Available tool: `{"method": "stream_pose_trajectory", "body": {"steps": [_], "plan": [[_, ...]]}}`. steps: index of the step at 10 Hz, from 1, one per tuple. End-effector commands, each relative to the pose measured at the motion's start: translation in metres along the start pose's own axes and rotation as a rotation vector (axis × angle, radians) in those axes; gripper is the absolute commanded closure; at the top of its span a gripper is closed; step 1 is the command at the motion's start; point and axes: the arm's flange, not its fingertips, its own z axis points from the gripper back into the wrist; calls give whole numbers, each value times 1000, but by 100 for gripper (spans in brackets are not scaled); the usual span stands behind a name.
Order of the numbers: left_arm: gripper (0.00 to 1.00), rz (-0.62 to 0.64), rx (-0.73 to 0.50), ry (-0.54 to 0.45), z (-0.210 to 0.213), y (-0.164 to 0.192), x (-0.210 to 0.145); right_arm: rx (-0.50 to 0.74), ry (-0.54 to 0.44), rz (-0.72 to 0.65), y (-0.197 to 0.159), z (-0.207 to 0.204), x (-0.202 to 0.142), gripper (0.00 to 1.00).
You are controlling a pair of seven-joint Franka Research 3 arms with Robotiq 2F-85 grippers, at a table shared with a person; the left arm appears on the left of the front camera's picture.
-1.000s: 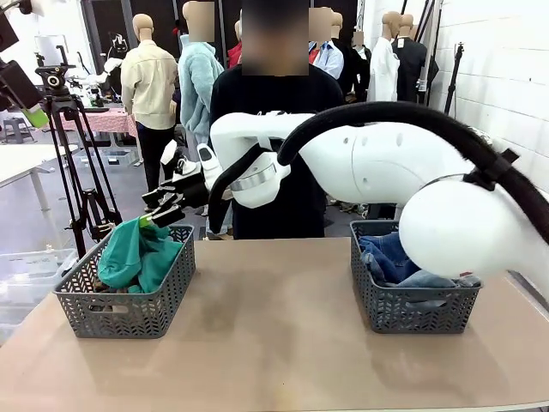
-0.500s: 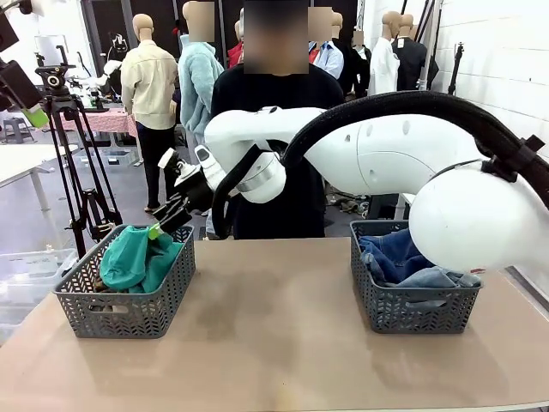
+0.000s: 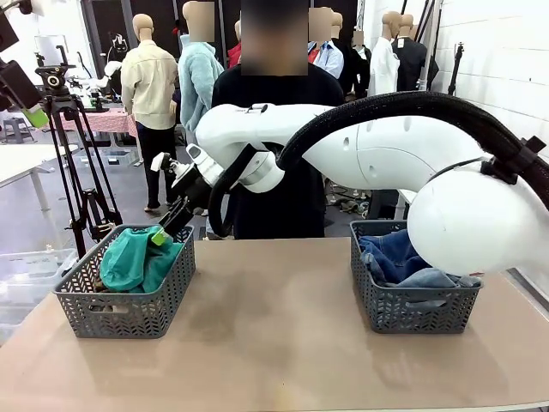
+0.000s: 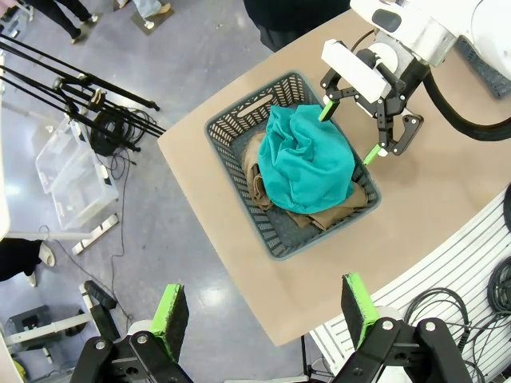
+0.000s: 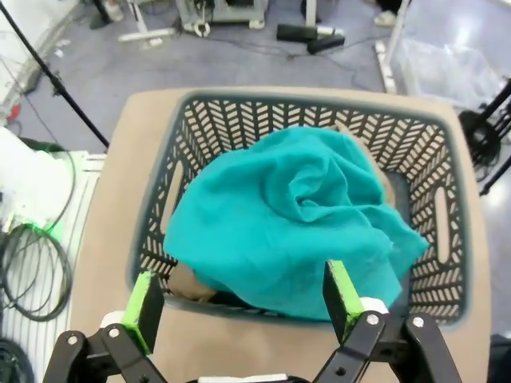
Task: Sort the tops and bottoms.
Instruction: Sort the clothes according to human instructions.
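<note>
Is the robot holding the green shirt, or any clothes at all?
No, nothing is held. The right gripper hangs open just above the teal tee in the left basket, jaws apart. The left gripper is open and empty too.

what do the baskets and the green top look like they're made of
Baskets: likely rigid grey plastic, matte, with moulded herringbone cut-outs and handle slots. Green top: soft thin fabric, probably cotton knit, matte, crumpled in loose folds.
</note>
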Motion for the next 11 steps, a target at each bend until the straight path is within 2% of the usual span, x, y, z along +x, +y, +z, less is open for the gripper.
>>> {"method": "stream_pose_trajectory", "body": {"steps": [1,4,5,11], "plan": [[0,-2,-1,1,2,2,-1,-19,36,-6,-6,7,14,0],[0,-2,-1,1,2,2,-1,-82,11,5,-10,14,7,0],[0,-2,-1,1,2,2,-1,-28,-1,16,-3,13,10,0],[0,-2,-1,1,2,2,-1,-28,-1,16,-3,13,10,0]]}}
